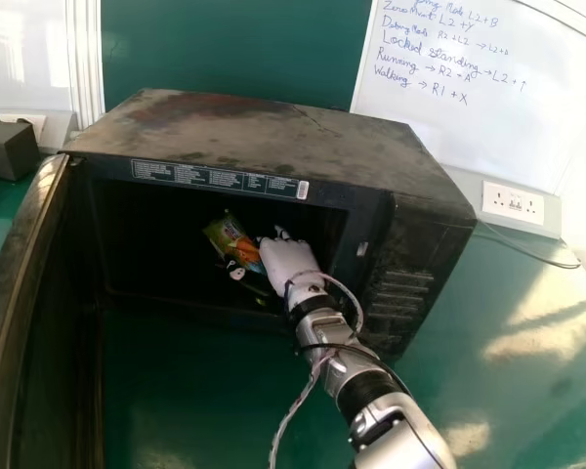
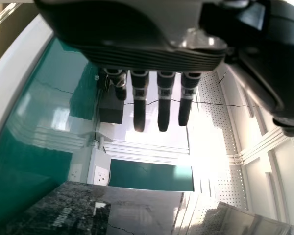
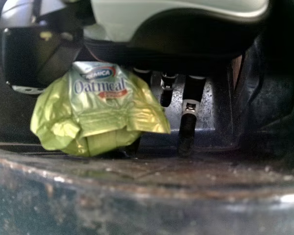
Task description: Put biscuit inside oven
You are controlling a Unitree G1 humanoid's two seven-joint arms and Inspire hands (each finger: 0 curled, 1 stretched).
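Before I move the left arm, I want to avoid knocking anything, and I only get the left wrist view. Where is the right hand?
Observer: The right hand is inside the oven, as the head view shows.
Operator: And the biscuit packet?
Observer: The packet is in the oven too.
Operator: Which side of the hand is it on?
Observer: In the head view it is on the left side of the hand, close beside it.
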